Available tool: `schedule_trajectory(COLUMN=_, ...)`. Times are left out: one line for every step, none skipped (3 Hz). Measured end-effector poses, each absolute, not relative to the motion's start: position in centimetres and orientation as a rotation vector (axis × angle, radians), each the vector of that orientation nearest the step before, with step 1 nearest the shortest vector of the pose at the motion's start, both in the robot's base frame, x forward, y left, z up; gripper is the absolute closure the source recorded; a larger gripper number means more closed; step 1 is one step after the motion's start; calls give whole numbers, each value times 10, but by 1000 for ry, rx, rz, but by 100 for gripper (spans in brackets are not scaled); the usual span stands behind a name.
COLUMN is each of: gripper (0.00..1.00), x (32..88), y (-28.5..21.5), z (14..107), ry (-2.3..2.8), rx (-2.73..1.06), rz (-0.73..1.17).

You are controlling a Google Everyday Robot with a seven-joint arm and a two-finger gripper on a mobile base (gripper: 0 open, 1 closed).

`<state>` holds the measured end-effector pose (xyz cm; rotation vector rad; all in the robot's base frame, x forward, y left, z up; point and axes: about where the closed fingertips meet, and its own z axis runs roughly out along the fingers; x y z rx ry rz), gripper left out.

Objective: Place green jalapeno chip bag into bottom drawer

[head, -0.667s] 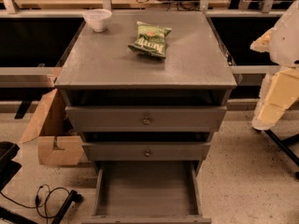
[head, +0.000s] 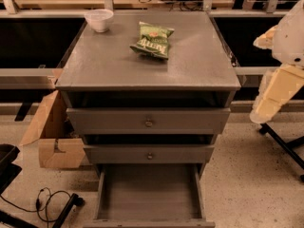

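The green jalapeno chip bag [head: 152,40] lies flat on top of the grey cabinet [head: 118,70], toward the back middle, label side up. The bottom drawer [head: 149,194] is pulled out toward me and shows a bare flat floor. The two upper drawers with round knobs are shut. My arm, white and cream, hangs at the right edge of the view, beside the cabinet's right side. Its gripper [head: 260,115] is the lower end, well to the right of the bag and touching nothing.
A white bowl [head: 99,19] stands on the cabinet's back left corner. An open cardboard box [head: 50,137] sits on the floor to the left of the cabinet. Black cables [head: 47,203] and a dark chair base lie at the lower left. A black stand leg [head: 285,146] crosses the floor at the right.
My arm at the right edge has shifted slightly. The bag, the bowl and the drawers have not moved.
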<state>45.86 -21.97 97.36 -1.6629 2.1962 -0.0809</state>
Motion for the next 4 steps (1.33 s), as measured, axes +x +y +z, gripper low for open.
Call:
schedule_trajectory(gripper=0, x=514, y=-231, z=965, ry=2116, rx=-1478, rz=4)
schedule_trajectory(gripper=0, x=591, y=-224, z=964, ry=1967, rx=-1326, rz=72)
schedule_trajectory(gripper=0, x=683, y=-198, z=965, ry=1852, rx=-1197, rz=153)
schedule_trajectory(gripper=0, x=716, y=-154, z=950, ry=1857, rx=-1231, rz=184)
